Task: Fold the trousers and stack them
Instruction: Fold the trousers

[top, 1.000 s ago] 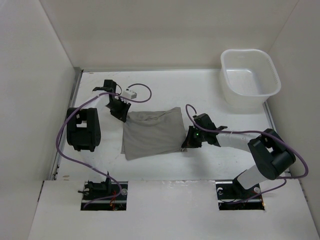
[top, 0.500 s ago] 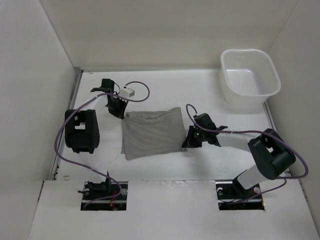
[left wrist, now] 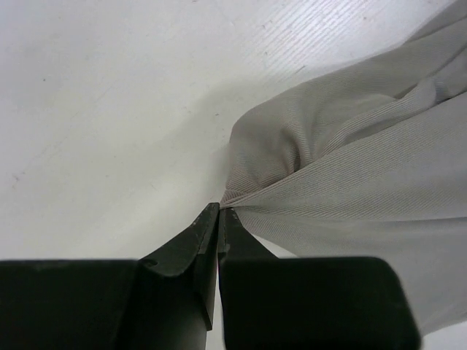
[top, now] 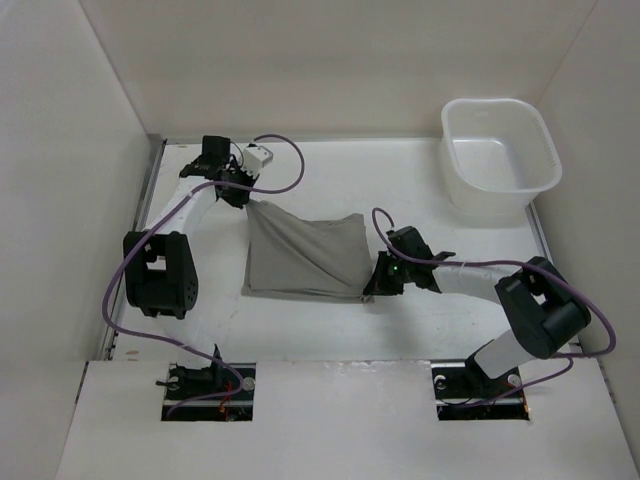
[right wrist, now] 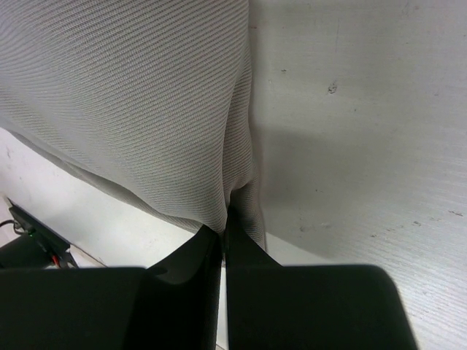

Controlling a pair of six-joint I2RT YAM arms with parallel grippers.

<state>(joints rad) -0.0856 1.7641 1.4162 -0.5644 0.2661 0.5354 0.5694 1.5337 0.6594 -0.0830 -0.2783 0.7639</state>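
Note:
The grey-taupe trousers (top: 305,258) lie folded in the middle of the table, their far left corner pulled up and stretched toward the back. My left gripper (top: 238,196) is shut on that corner; the left wrist view shows the cloth (left wrist: 350,168) pinched at the fingertips (left wrist: 220,211). My right gripper (top: 373,285) is shut on the near right corner of the trousers; the right wrist view shows the cloth (right wrist: 146,102) pinched between its jaws (right wrist: 223,227).
A white plastic tub (top: 498,152) stands at the back right corner. White walls close in the table on the left, back and right. Purple cables (top: 280,180) loop beside both arms.
My left gripper has moved toward the back, lifting and stretching the trousers' far left corner. The right gripper has stayed in place on the near right corner.

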